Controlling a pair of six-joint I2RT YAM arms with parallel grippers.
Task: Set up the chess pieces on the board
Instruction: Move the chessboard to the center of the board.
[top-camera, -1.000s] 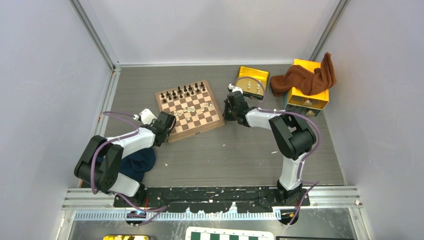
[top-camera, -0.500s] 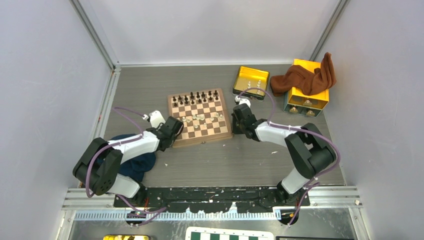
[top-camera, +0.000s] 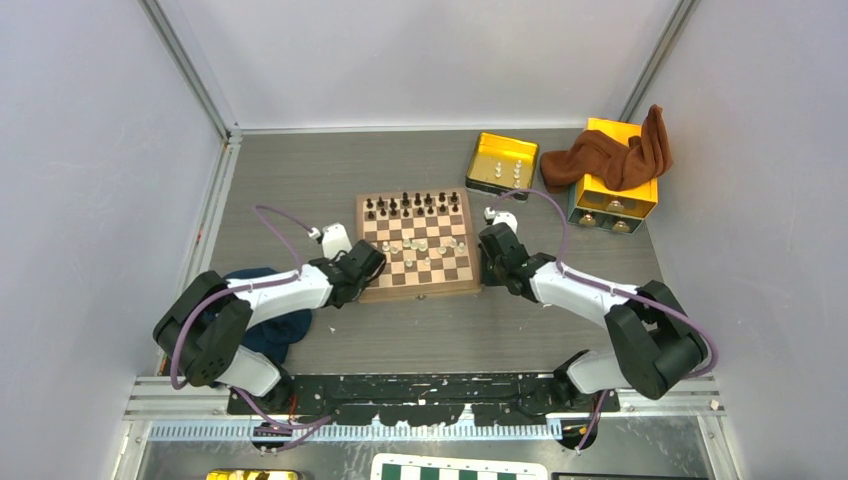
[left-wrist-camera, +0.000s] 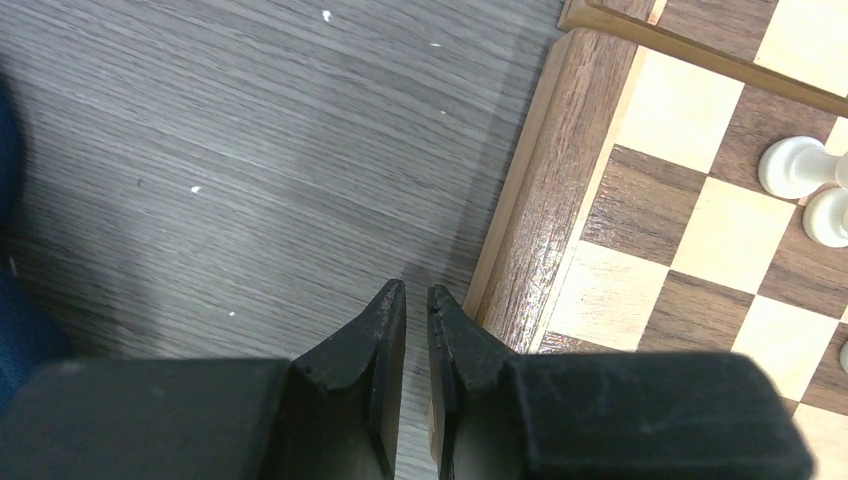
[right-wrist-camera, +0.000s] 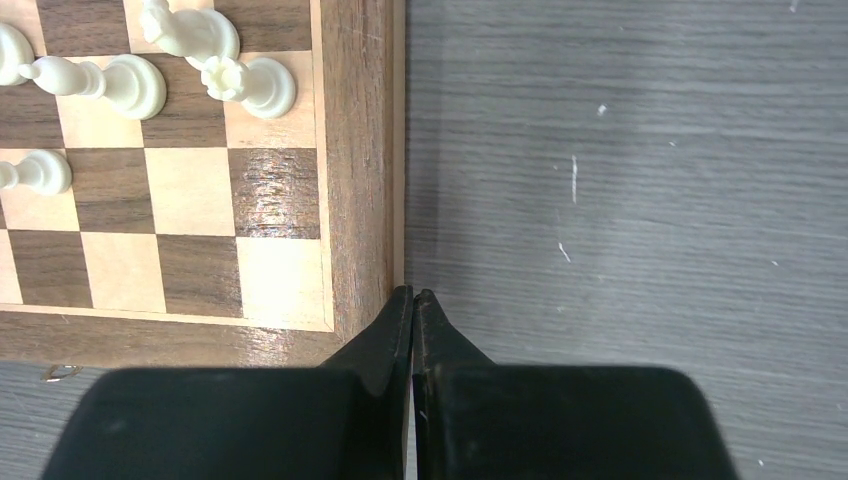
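Both pairs of fingers are pinched shut on nothing. The left fingers (left-wrist-camera: 385, 335) sit against the left border of the board (right-wrist-camera: 360, 150), and the right fingers (right-wrist-camera: 398, 325) against its right border, probably to brace or square it. Loose white chess pieces (top-camera: 420, 247) stand mid-board between them; more wait in the yellow tray (top-camera: 490, 150) beyond the right fingers.

The board (top-camera: 420, 292) sits between the two claws. The left claw (top-camera: 374, 266) is at its near left corner, and the right claw (top-camera: 487, 259) is just beside its right edge. Ahead of both, a row of pieces (top-camera: 415, 205) lines the board's far edge, with loose pieces (top-camera: 420, 247) scattered mid-board. Beyond the right claw lies a tray (top-camera: 478, 165) with other pieces (top-camera: 518, 170) in it. Right of that is a box (top-camera: 612, 198) with a cloth (top-camera: 610, 155) on top. Behind the left claw, under its arm, lies another cloth (top-camera: 272, 332).
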